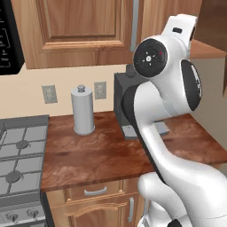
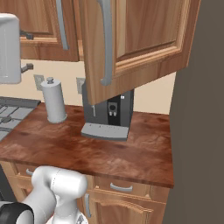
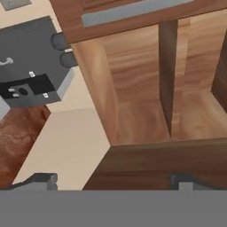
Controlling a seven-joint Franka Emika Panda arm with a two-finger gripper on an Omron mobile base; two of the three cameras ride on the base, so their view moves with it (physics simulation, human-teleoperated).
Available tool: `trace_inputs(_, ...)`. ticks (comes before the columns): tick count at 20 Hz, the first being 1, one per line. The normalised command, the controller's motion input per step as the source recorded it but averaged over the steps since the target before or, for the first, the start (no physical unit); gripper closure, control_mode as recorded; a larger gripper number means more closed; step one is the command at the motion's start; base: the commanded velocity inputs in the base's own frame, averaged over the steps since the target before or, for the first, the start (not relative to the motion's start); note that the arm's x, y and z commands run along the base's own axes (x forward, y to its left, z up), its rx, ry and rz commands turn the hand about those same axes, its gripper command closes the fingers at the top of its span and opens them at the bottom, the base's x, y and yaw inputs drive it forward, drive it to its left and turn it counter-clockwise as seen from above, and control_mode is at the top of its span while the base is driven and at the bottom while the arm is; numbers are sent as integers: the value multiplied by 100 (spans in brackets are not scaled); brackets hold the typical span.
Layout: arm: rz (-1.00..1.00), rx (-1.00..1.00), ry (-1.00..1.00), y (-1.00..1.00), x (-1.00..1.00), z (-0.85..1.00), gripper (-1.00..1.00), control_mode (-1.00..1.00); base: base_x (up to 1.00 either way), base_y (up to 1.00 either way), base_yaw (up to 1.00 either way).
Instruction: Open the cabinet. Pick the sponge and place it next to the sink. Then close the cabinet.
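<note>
The cabinet hangs above the counter with its right door swung out toward me, the long grey bar handle facing front. Its left door is shut. The rolled hand view looks into the cabinet's bare wooden inside, where a wooden shelf board runs across; the shut door's handle lies along the top. My gripper is open just outside the cabinet's front edge, with its tips wide apart and nothing between them. The sponge and the sink are out of view.
A dark coffee machine stands on the wooden counter under the open door. A grey paper towel holder is to its left, then the stove. A grey wall closes the right side.
</note>
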Motion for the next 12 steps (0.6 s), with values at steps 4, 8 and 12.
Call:
trace_inputs(4,-1,-6,0,-17,23,0,-100,-100,0,0,0)
trace_inputs(8,-6,-7,0,-42,5,0,-100,-100,0,0,0)
trace_inputs(12,-10,-8,0,-53,0,0,-100,-100,0,0,0)
